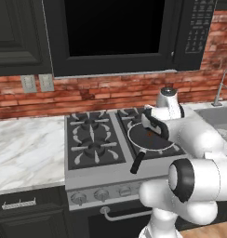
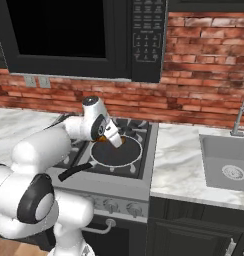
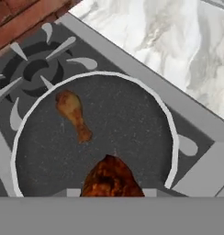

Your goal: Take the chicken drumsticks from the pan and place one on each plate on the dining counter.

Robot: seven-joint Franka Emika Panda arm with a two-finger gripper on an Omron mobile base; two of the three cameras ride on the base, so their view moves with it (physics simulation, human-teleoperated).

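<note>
One chicken drumstick (image 3: 111, 180) sits close under the hand camera, over the near part of the pan (image 3: 146, 133); the gripper (image 2: 118, 142) appears closed on it, narrowed to the meat's width. Lift straight up, slowly, keeping the glazed, slippery piece level above the pan's pale rim. The second drumstick (image 3: 73, 113), tapered and orange-brown, lies flat on the pan's dark speckled floor. The pan rests on a grated stove burner (image 1: 91, 135).

Drumsticks (image 3: 74, 114) in pan (image 3: 132, 114), seemingly
</note>
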